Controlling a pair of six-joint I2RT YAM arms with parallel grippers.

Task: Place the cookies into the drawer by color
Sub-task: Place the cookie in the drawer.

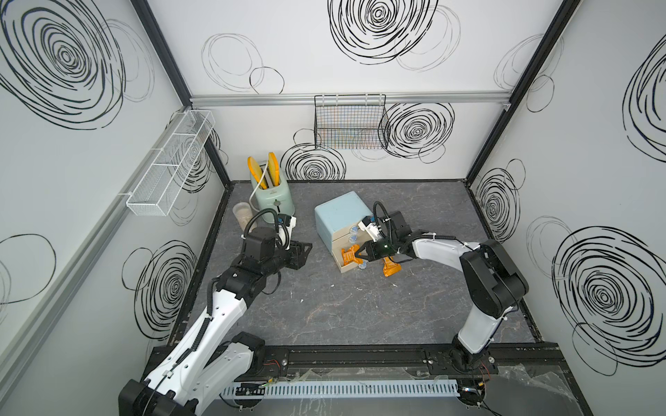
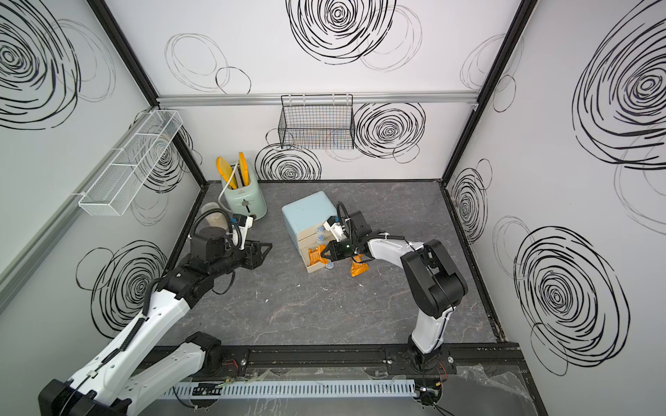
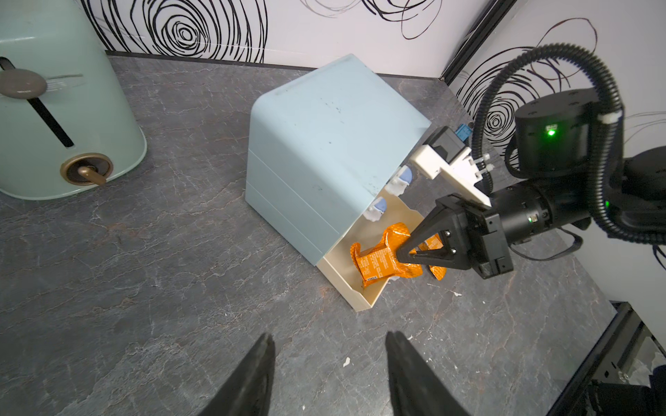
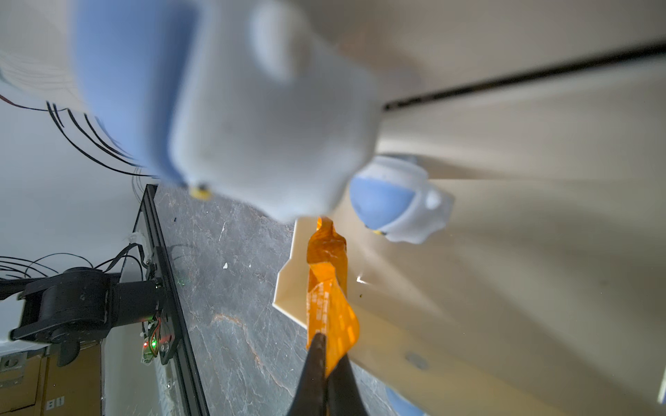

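Observation:
The drawer [image 1: 337,214] [image 2: 306,210] [image 3: 324,144] is a pale blue chest in mid-table, its bottom drawer [image 3: 364,302] pulled out. My right gripper [image 1: 358,254] [image 2: 324,256] [image 3: 400,256] [image 4: 326,345] is shut on an orange cookie packet [image 1: 347,255] [image 2: 314,256] [image 3: 376,263] [image 4: 329,288], which sits over the open bottom drawer. A second orange cookie packet [image 1: 391,269] [image 2: 358,269] [image 3: 438,272] lies on the table beside the chest, under the right wrist. My left gripper [image 1: 305,251] [image 2: 266,249] [image 3: 328,342] is open and holds nothing, left of the chest.
A mint-green toaster [image 1: 272,201] [image 3: 54,126] with two yellow slices stands at the back left, a clear cup [image 1: 242,214] beside it. A black wire basket [image 1: 351,124] hangs on the back wall, a white mesh shelf [image 1: 169,165] on the left wall.

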